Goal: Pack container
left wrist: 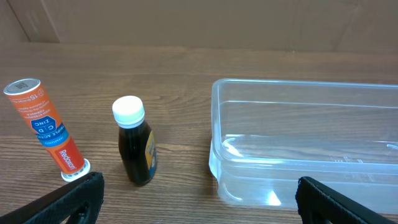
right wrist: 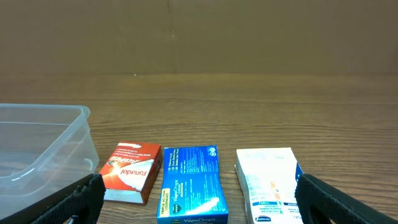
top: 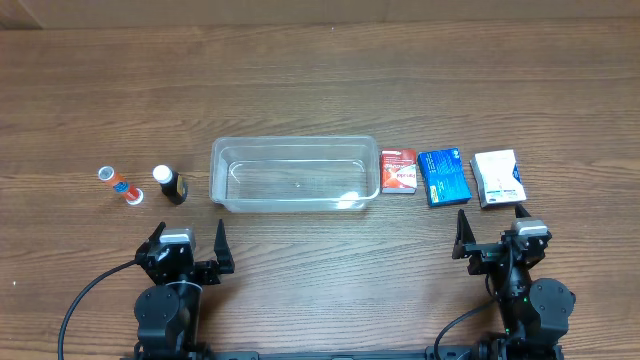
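The clear plastic container (top: 294,173) sits empty at the table's middle; it also shows in the left wrist view (left wrist: 311,143) and the right wrist view (right wrist: 40,146). Left of it stand an orange tube (top: 120,185) (left wrist: 46,127), upright, and a dark bottle with a white cap (top: 170,185) (left wrist: 135,144). Right of it lie a red box (top: 399,170) (right wrist: 129,169), a blue box (top: 443,176) (right wrist: 191,183) and a white box (top: 498,178) (right wrist: 270,183). My left gripper (top: 188,243) (left wrist: 199,205) is open and empty, short of the bottle. My right gripper (top: 492,228) (right wrist: 199,205) is open and empty, short of the boxes.
The wooden table (top: 320,80) stretches bare behind the row of items. A cardboard wall (right wrist: 199,37) stands at the far edge. Black cables (top: 85,300) run from both arm bases at the front.
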Tool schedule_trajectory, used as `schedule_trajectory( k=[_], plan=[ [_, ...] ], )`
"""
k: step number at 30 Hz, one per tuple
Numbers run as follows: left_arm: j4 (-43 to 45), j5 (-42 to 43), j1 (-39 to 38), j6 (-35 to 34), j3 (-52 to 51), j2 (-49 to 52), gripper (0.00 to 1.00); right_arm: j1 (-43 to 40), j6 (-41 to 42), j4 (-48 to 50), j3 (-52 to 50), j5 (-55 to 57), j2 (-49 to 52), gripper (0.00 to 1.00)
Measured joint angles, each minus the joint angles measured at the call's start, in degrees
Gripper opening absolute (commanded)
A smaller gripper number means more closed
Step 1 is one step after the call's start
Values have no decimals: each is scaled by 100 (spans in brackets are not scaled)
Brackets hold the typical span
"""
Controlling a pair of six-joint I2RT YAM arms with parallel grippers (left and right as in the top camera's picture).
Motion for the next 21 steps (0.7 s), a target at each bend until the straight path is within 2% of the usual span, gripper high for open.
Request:
schedule_trajectory(
  k=[21],
  plan=[
    [0, 0, 0, 0, 0, 0, 100, 0, 0, -2, 0, 2, 0, 100]
  ],
)
